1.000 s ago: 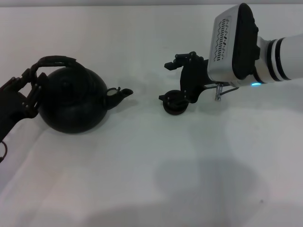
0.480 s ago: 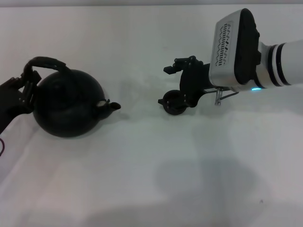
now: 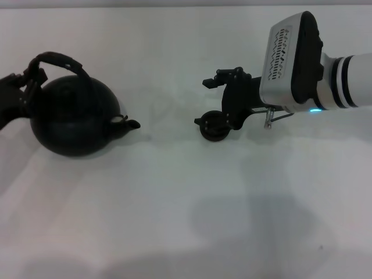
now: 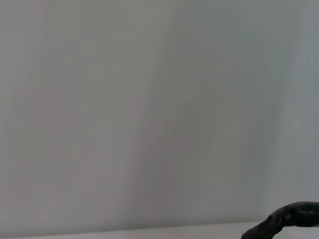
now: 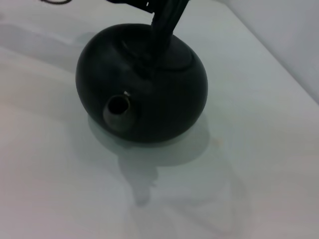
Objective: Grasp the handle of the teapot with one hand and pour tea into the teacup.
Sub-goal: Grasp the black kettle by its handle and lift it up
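Compared with a second ago, the large round matte black teapot (image 3: pixel 72 119) has shifted toward the robot's left side of the white table (image 3: pixel 174 221), and its short curved spout (image 3: pixel 125 122) now points more toward the camera. The left gripper (image 3: pixel 23 93) is at the left edge of the head view, closed on the thick black arched handle (image 3: pixel 58 61) near its base. The tiny round black teacup (image 3: pixel 214 129) rests on the table, well apart from the spout. The right gripper (image 3: pixel 224 102) is directly at the teacup, but whether its jaws press the cup cannot be told. The right wrist view looks straight into the spout opening.
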Action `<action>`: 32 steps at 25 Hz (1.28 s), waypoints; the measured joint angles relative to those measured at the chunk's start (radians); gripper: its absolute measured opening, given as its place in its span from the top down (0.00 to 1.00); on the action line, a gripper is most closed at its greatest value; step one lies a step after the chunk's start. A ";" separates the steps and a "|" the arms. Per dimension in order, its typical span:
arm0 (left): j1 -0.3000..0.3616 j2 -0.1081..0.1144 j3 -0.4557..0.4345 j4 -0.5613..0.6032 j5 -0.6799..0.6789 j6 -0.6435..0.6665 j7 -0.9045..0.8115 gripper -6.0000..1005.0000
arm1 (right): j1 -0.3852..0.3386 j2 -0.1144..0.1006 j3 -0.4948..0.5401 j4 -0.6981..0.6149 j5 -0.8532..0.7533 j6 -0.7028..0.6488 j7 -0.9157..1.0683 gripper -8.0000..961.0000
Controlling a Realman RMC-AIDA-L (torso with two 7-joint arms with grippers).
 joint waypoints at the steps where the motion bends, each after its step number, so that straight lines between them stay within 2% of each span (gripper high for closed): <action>1: 0.008 0.000 -0.001 0.051 0.038 -0.023 -0.038 0.86 | 0.000 0.000 0.000 0.002 0.007 -0.003 -0.005 0.10; 9: 0.040 -0.002 -0.010 0.386 0.356 -0.107 -0.382 0.86 | -0.026 -0.005 0.016 0.001 0.071 -0.038 -0.063 0.10; 13: 0.046 -0.004 -0.009 0.476 0.434 -0.109 -0.472 0.87 | -0.039 -0.004 0.063 0.002 0.091 -0.049 -0.089 0.10; 14: 0.055 -0.006 -0.002 0.556 0.505 -0.108 -0.549 0.87 | -0.043 -0.004 0.077 0.004 0.108 -0.049 -0.105 0.10; 17: 0.072 -0.007 0.015 0.634 0.548 -0.103 -0.596 0.87 | -0.065 -0.006 0.127 0.006 0.164 -0.049 -0.156 0.10; 25: 0.105 0.000 0.035 0.789 0.604 -0.027 -0.673 0.87 | -0.097 -0.009 0.292 0.006 0.205 -0.030 -0.224 0.10; 32: 0.072 0.000 0.032 0.838 0.717 0.024 -0.754 0.87 | -0.102 -0.010 0.454 0.021 0.282 0.050 -0.281 0.10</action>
